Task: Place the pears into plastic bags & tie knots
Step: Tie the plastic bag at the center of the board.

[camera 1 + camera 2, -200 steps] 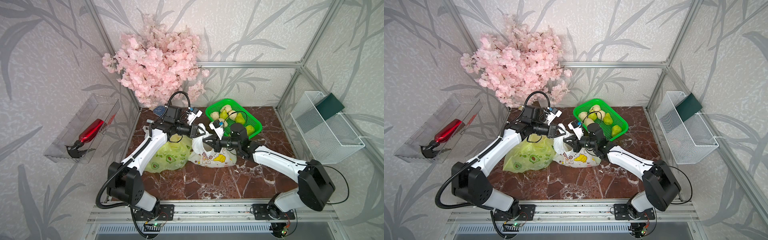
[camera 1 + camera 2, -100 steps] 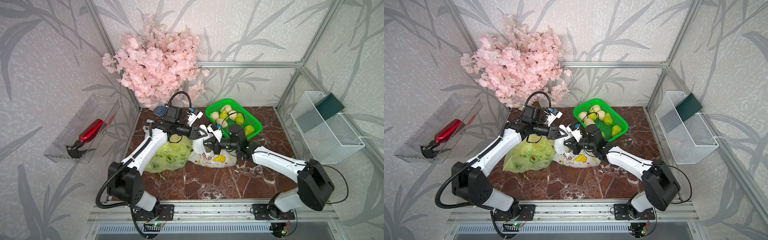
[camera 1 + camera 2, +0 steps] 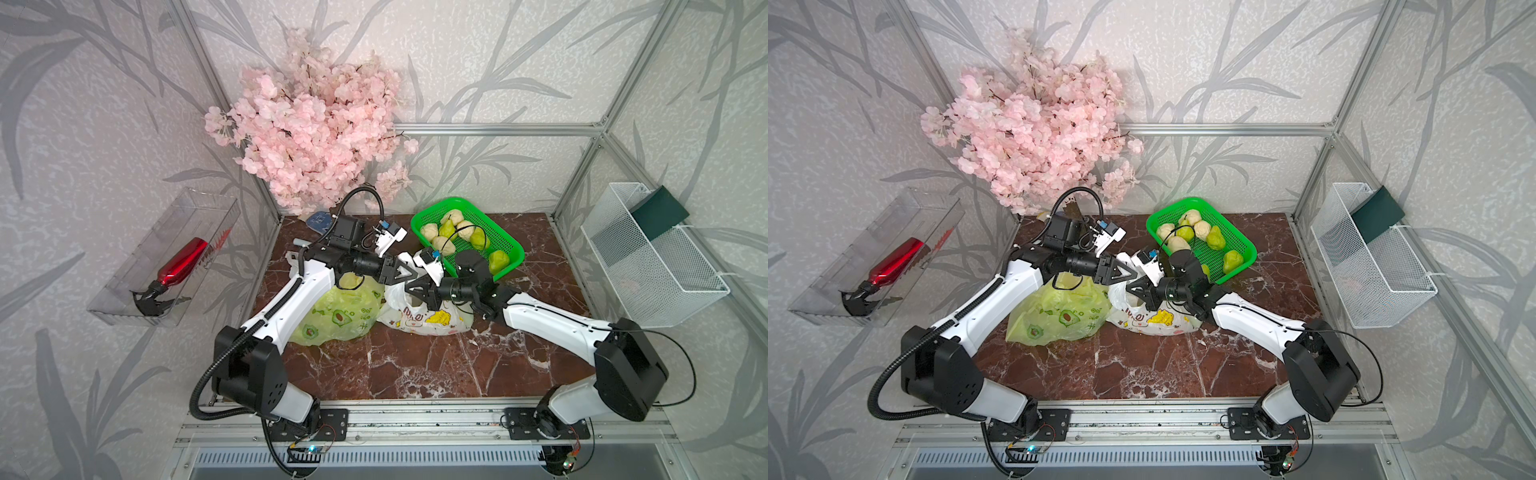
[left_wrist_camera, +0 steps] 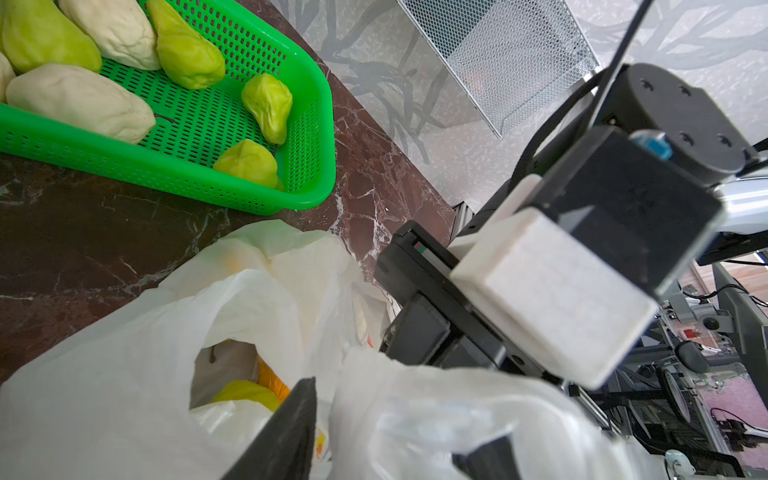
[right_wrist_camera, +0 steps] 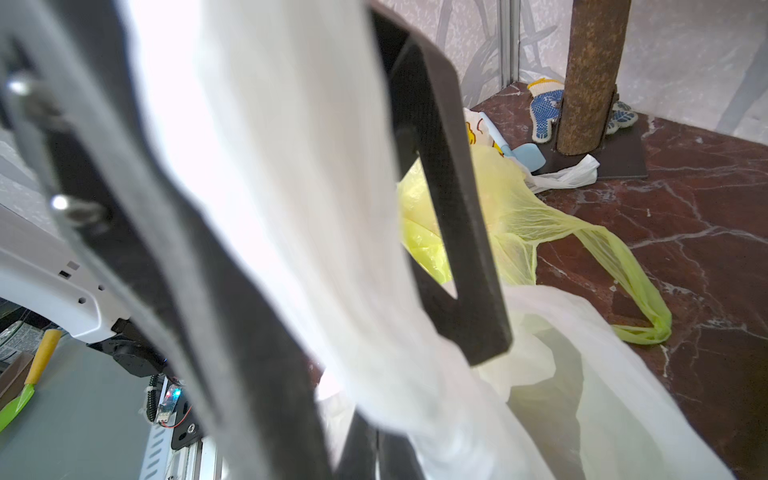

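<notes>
**Left gripper** [image 3: 409, 273]: located at the centre of both top views, over the mouth of the white bag [image 3: 432, 320]. In the left wrist view its fingers [image 4: 286, 432] stand clearly apart. A fold of white bag plastic lies between them, and no clamping is visible.

**Right gripper** [image 3: 410, 287]: located just below the left gripper, almost tip to tip with it. The jaws are fully closed on 1 white handle strap [image 5: 291, 208] of the same bag. The strap runs across the right wrist view.

**White bag:** rests on the marble table [image 3: 415, 365] at the centre of the frame, with its mouth open. A pale pear [image 4: 228, 361] with a short stem shows inside.

**Yellow-green bag** [image 3: 336, 316]: lies against the left side of the white bag. Its neck is gathered into a knot [image 5: 513, 216], and 1 strap loop lies flat on the marble.

**Other pears** [image 3: 478, 240]: several, both pale and green, lie in the green basket [image 3: 513, 249]. The basket sits to the upper right of centre, near the white bag.
</notes>
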`<state>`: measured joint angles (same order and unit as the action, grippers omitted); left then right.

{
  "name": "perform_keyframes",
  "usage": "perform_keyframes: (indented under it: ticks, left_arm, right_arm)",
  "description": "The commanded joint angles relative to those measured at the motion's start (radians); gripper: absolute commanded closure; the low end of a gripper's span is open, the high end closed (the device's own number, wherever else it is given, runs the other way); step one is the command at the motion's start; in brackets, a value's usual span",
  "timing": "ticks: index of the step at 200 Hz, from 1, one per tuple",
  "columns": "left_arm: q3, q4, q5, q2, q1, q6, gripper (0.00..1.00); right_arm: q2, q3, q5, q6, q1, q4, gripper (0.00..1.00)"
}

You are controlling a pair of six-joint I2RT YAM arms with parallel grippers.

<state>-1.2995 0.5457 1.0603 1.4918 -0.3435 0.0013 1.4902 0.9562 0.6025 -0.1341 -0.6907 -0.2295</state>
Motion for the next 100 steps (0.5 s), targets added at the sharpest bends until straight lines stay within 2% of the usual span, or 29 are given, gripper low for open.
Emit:
perform_keyframes:
  ticks: [1,17,47,100]
  left_arm:
    - [0.016,-0.017,0.015,-0.042,0.006,-0.001,0.47]
    - [0.016,-0.021,0.01,-0.033,0.005,0.003,0.5]
    - [-0.042,0.052,-0.041,0.028,-0.004,0.053,0.62]
    - [-0.067,0.053,-0.069,0.061,-0.022,0.061,0.74]
  right_arm:
    - [0.007,0.013,-0.001,0.012,0.007,0.007,1.0]
    - [0.005,0.012,0.008,0.008,0.007,0.001,1.0]
    - [0.001,0.014,0.01,0.021,-0.007,0.004,1.0]
    - [0.013,0.024,-0.01,0.042,-0.021,0.028,1.0]
